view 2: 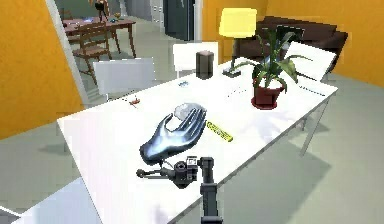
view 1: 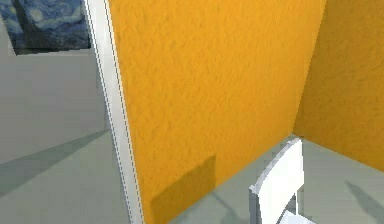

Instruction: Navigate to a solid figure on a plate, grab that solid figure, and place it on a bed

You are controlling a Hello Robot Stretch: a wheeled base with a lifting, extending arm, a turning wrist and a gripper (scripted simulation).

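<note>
**End effector.** In the arm side view, the arm (view 2: 208,196) rose from the bottom edge just right of centre. The gripper (view 2: 143,173) sat at its far end, low in the frame, with its fingers pointing toward the frame's left over the white table (view 2: 105,128). Finger spacing could not be determined. The figure (view 2: 175,132), a silver-blue hand shape, stood on the table just above the gripper in the frame. It could not be told whether the gripper held anything or touched the figure.

**Table load.** A small yellow item (view 2: 220,133) lay just right of the figure. A plant (view 2: 268,70) stood at upper right, with a dark box (view 2: 206,63) and a yellow lamp (view 2: 238,24) toward the top centre.

**Edges and clearance.**
- The table's left corner sat at mid-left, with bare grey floor (view 2: 35,160) below it.
- White chairs (view 2: 125,76) lined the table's upper edge.
- In the forward view, an orange wall (view 1: 220,90) took up the centre and right, close ahead.
- A white frame (view 1: 114,110) edged the wall on its left, with open grey floor (view 1: 50,120) beyond.
- A white chair (view 1: 283,182) stood at the lower right.
</note>
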